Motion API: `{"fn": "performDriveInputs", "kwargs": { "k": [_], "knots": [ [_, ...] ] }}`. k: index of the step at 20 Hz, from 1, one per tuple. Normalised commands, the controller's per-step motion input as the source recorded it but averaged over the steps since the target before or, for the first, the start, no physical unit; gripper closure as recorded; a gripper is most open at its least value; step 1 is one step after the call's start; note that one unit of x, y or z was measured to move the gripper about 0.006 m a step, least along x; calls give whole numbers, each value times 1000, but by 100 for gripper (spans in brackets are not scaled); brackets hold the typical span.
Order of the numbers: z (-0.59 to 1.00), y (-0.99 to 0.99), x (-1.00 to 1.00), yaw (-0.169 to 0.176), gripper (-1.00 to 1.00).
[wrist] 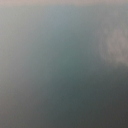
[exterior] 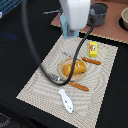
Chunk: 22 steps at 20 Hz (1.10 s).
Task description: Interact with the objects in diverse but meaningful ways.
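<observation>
Exterior view: the orange rectangular block [exterior: 79, 68] lies on the tan round plate [exterior: 66, 73], mid-placemat, as if served. The arm hides its gripper; jaw state cannot be told.

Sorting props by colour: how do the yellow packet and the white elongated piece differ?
The small yellow packet is yellow with red marks; the white elongated piece is white with small dark marks. The packet is short and rectangular, the white piece long and rounded. In the exterior view the packet lies farther away. Both lie on the woven mat.
</observation>
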Motion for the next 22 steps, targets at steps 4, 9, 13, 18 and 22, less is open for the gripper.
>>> {"fn": "performDriveInputs", "kwargs": {
  "k": [4, 9, 13, 18, 22],
  "knots": [
    [-18, 892, -164, 46, 100],
    [-340, 801, -221, 62, 100],
    [-611, 442, -253, 88, 100],
    [-686, 42, -162, 52, 100],
    [-440, -161, 75, 26, 100]
  ]
}}
